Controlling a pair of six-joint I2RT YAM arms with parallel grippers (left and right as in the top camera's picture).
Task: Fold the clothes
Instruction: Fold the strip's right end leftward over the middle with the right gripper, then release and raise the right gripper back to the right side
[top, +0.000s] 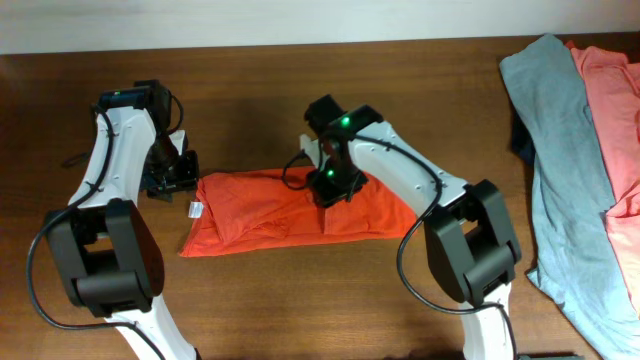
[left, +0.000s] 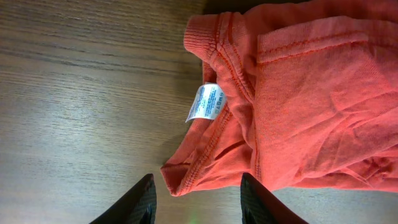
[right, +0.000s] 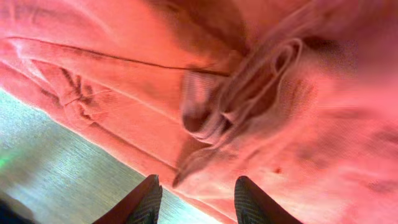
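The left gripper (left: 197, 180) is open. Its two dark fingers (left: 140, 202) stand wide apart, and in the left wrist view a stitched corner of the orange-red shirt (left: 311, 93) lies between them; whether either tip touches the cloth cannot be told. The right gripper (right: 198, 186) also has its jaws spread, held close over bunched folds of the same shirt (right: 93, 56).

From overhead, the left gripper (top: 178, 172) sits just off the shirt's 9 o'clock end. The right gripper (top: 332, 185) is over the shirt's upper edge, a little toward 3 o'clock of its middle. The orange-red shirt (top: 270, 215) lies folded into a long strip near the middle of the wooden table (top: 300, 90). Its long axis runs from 9 o'clock to 3 o'clock, and a small white tag (top: 196, 209) pokes out at the 9 o'clock end.

The left wrist camera shows that tag (left: 208, 102) close enough to see lines of print on it, along with the double-stitched hems and a ribbed edge; overhead it is only a white speck. The right wrist camera shows a ribbed band crumpled into the folds (right: 205, 106), a spot the arm hides from above.

Only the overhead view takes in the table's 3 o'clock side. There a grey shirt (top: 560, 150) and a salmon-pink shirt (top: 615, 110) lie spread against each other, long axes from 12 to 6 o'clock, well apart from the folded one.
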